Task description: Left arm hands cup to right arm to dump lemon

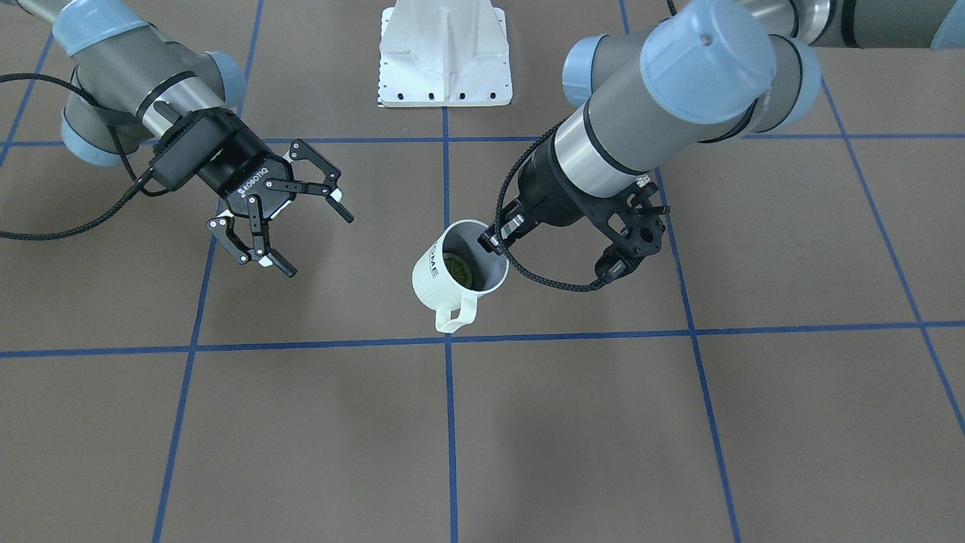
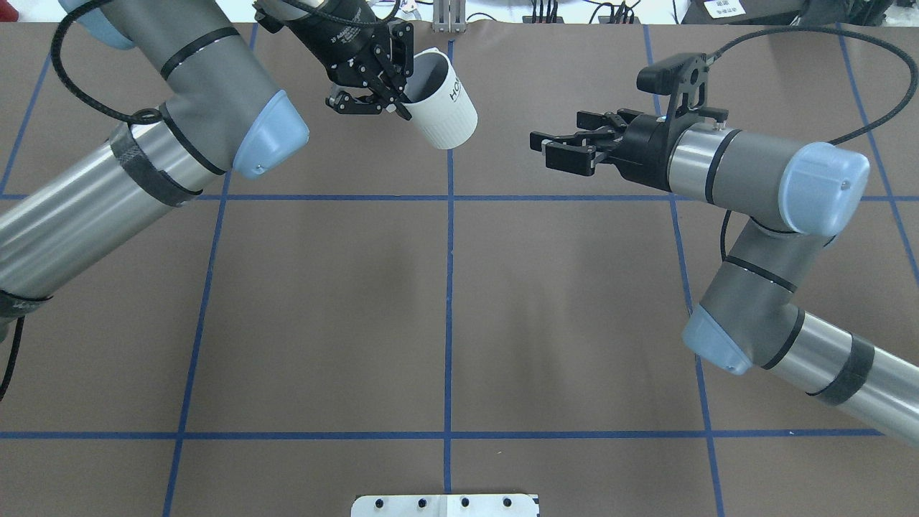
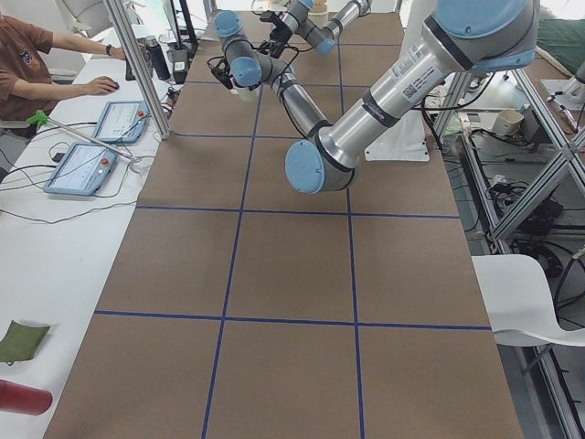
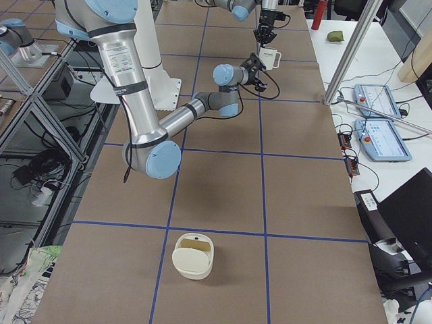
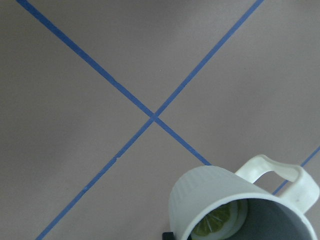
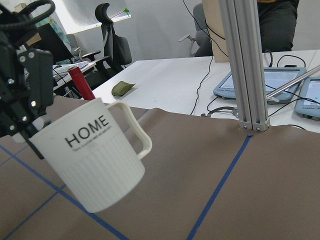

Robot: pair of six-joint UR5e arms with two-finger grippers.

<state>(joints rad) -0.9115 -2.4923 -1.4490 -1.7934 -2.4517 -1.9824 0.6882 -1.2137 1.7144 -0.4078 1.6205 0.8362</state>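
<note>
Small white cylindrical cup point(image 6: 95, 160): smooth upper band, fine vertical ribbing on the lower wall, "HOME" in black capitals, one loop handle, dull grey inside. It looks like ceramic, though I can't confirm that.

The cup is tilted and held up off the bench, near the middle of the far row of squares in the overhead view. The handle points away from the robot.

Inside, at the bottom: a small round yellow-green lemon point(image 5: 216, 223) with a ribbed, star-like face. Only part of it shows past the rim.

The left end effector point(image 2: 388, 90), black metal linkage fingers, pinches the cup by its rim, one finger inside the wall and one outside.

The right end effector point(image 1: 318, 245), same black build, has its fingers spread wide and empty. It points toward the cup from beside it, with a clear gap between them.

The bench point(image 1: 301, 422) is matte brown sheet, gridded with blue tape lines point(image 1: 450, 422).

A cream, rounded tub point(image 4: 193, 255) sits on the bench, well apart from both arms.
</note>
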